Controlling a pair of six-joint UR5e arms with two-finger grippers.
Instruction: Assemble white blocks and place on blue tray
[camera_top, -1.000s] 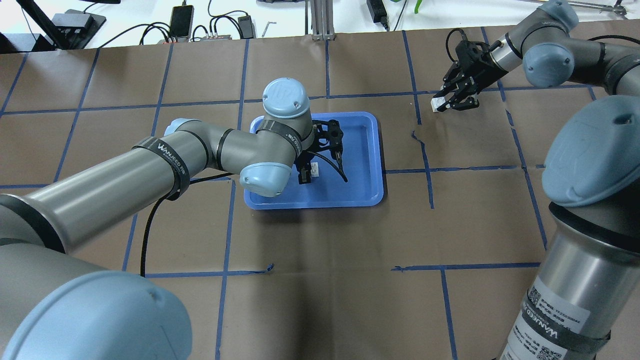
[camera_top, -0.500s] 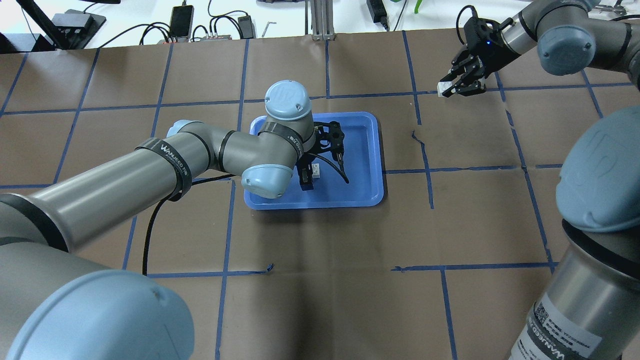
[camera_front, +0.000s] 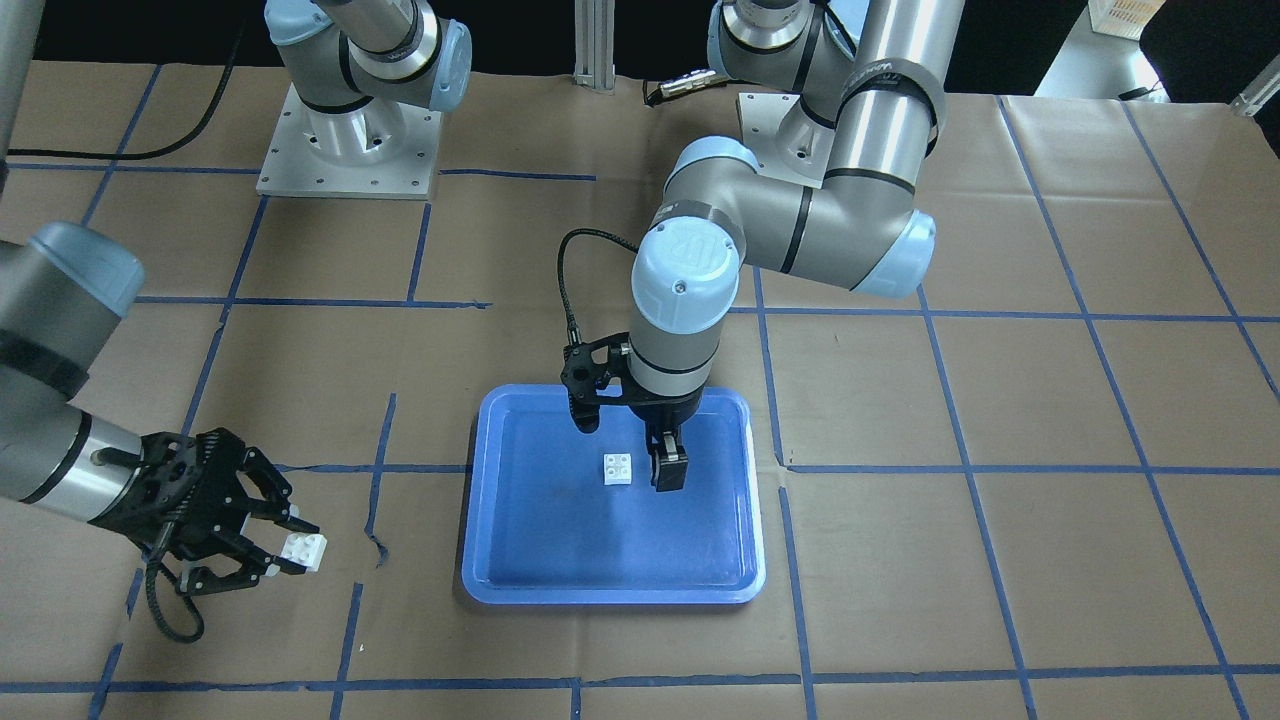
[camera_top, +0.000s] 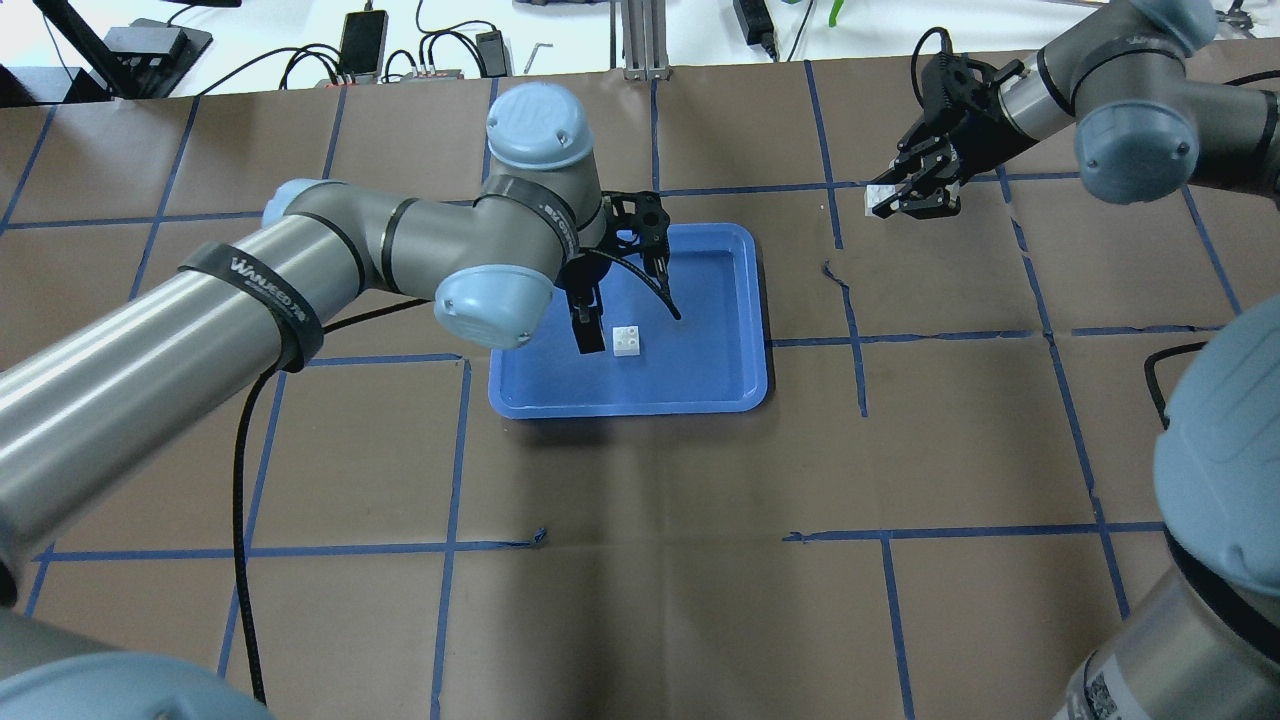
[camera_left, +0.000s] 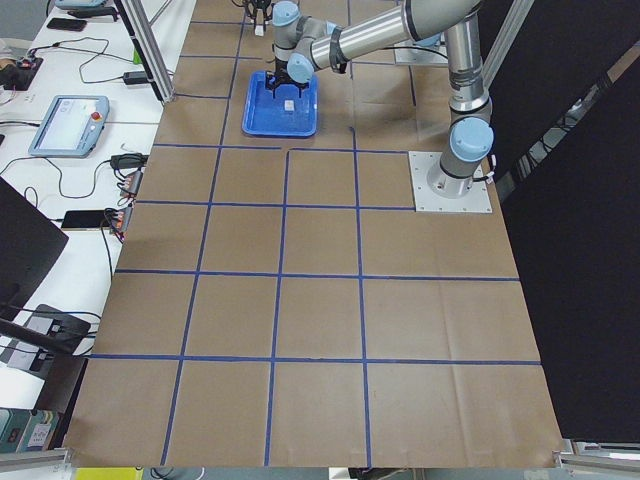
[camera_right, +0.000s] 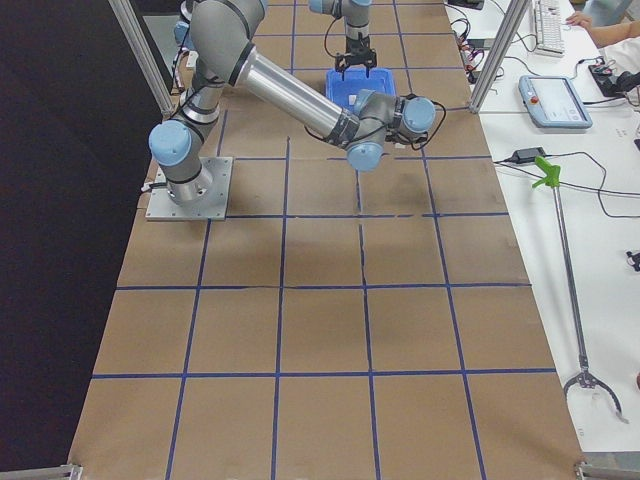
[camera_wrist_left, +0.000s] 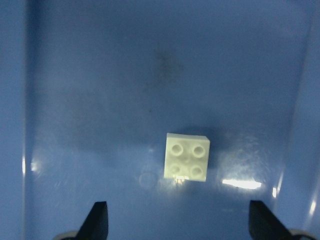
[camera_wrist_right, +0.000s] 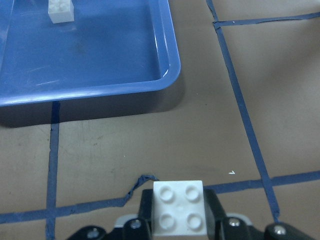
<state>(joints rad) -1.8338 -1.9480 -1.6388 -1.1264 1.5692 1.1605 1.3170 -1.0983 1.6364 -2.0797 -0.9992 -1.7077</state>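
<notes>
One white block (camera_top: 627, 341) lies studs up on the floor of the blue tray (camera_top: 700, 372). My left gripper (camera_top: 630, 322) hangs open just above it, fingers apart on either side and clear of it. The left wrist view shows the block (camera_wrist_left: 186, 157) ahead of the two spread fingertips (camera_wrist_left: 98, 220). My right gripper (camera_top: 886, 200) is shut on the second white block (camera_top: 879, 197) and holds it above the table to the tray's right. The right wrist view shows that block (camera_wrist_right: 179, 207) between the fingers, with the tray (camera_wrist_right: 100, 65) ahead. The front view shows both blocks (camera_front: 618, 468) (camera_front: 303, 548).
Brown paper with a grid of blue tape (camera_top: 850, 300) covers the table. Cables and small devices (camera_top: 360, 45) lie beyond its far edge. A metal post (camera_top: 640, 40) stands at the far middle. The left arm's wrist (camera_top: 495, 305) hangs over the tray's left rim.
My left arm has lifted straight up, leaving the block on the tray. My right gripper, with its block, moved toward the far edge and then came partway back.
</notes>
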